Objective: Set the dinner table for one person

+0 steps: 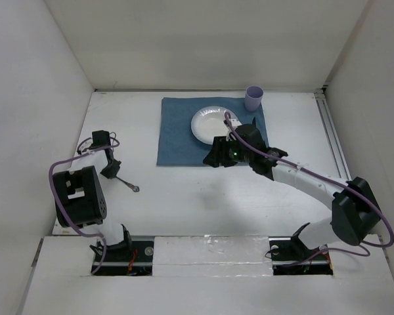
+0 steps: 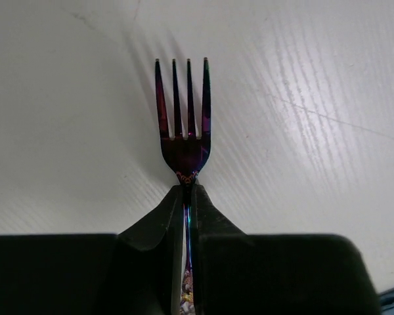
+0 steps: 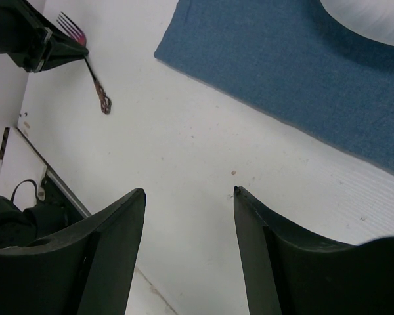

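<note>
A wide white bench (image 1: 203,197) fills the overhead view; this is the dinner table being set. A blue cloth placemat (image 1: 177,131) lies flat toward the far side, marking the one place setting. Near its middle sits a round white plate (image 1: 207,125). A small lilac cup (image 1: 254,98) stands upright at the mat's far right corner, above the plate, where a drink would go.

The right tool (image 1: 217,154) hovers over the mat's near edge, just beside the plate. It is released, its jaws spread with only bare bench and mat between them, as the right wrist view (image 3: 189,191) shows.

The left tool (image 2: 186,190) is well to the left of the mat. It is clenched on a dark iridescent fork (image 2: 184,141), pinched at the neck so all four tines stick out clear beyond the fingertips. Overhead, the handle (image 1: 128,184) trails out toward the right. Whether the fork is lifted clear of the bench cannot be told. It probably belongs beside the plate, on the mat's open left side.
</note>
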